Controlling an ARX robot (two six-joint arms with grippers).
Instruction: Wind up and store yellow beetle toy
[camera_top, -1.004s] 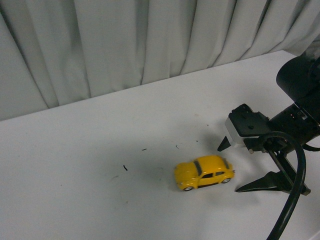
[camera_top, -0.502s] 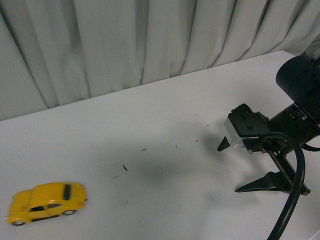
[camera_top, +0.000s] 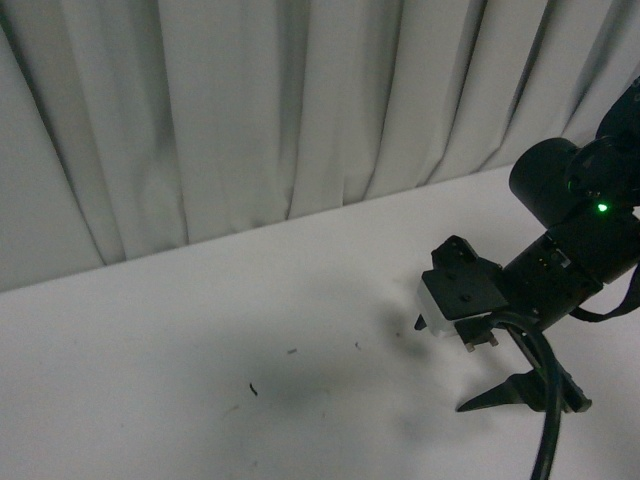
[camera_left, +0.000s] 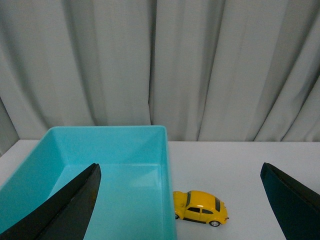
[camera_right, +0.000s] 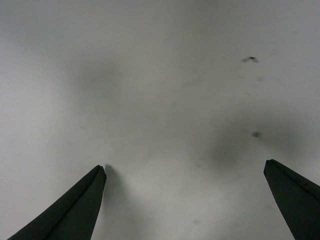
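Yellow beetle toy (camera_left: 200, 208) just beside teal bin (camera_left: 100, 145), short of table's (camera_left: 260, 160) curtained edge; left gripper (camera_left: 179, 167), right gripper (camera_top: 440, 365) both wide apart.

Teal bin (camera_left: 125, 137), left gripper (camera_left: 179, 166) — partly off-frame

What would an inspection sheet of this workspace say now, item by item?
Surface: white table with a few tiny dark specks.
Job's things: yellow beetle toy upright on its wheels, outside the turquoise bin, close beside its wall; contact unclear.
Clutter: nothing seen.
End effectors: left end effector open, empty; right end effector open, empty, low over the table.
Cables: black cable hangs by the right arm.
Surroundings: pale pleated curtain behind.
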